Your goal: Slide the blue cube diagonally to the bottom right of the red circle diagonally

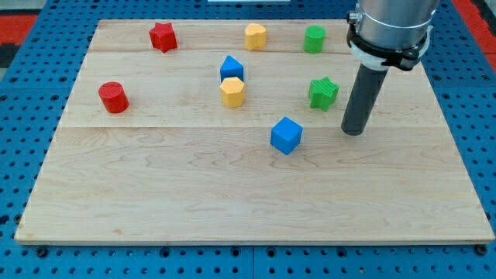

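Note:
A blue cube point(286, 135) lies near the middle of the wooden board point(232, 201). The red circle, a short red cylinder point(113, 97), stands far to the view's left, slightly higher in the view than the cube. My tip point(353, 132) rests on the board to the right of the blue cube, with a gap between them, and just below and right of a green star point(323, 93).
A second blue block point(232, 68) sits above a yellow hexagon block point(232, 91) left of centre. Along the view's top stand a red star point(163, 36), a yellow block point(256, 36) and a green block point(314, 39).

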Available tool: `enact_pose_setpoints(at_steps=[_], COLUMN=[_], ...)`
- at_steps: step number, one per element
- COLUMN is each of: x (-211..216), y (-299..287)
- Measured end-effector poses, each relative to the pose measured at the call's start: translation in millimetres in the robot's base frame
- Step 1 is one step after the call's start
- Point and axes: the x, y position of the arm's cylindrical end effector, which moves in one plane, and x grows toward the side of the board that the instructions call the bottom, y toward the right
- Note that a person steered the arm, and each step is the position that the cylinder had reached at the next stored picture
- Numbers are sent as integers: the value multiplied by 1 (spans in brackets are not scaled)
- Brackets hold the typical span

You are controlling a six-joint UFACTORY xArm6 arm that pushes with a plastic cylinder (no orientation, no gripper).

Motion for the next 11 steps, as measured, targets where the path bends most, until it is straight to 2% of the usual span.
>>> enact_pose_setpoints(at_steps=[3, 5, 7, 8, 9, 10, 11], x=[13, 20, -20, -32, 0, 33, 38], y=[-9, -90, -100, -153, -212, -205, -211])
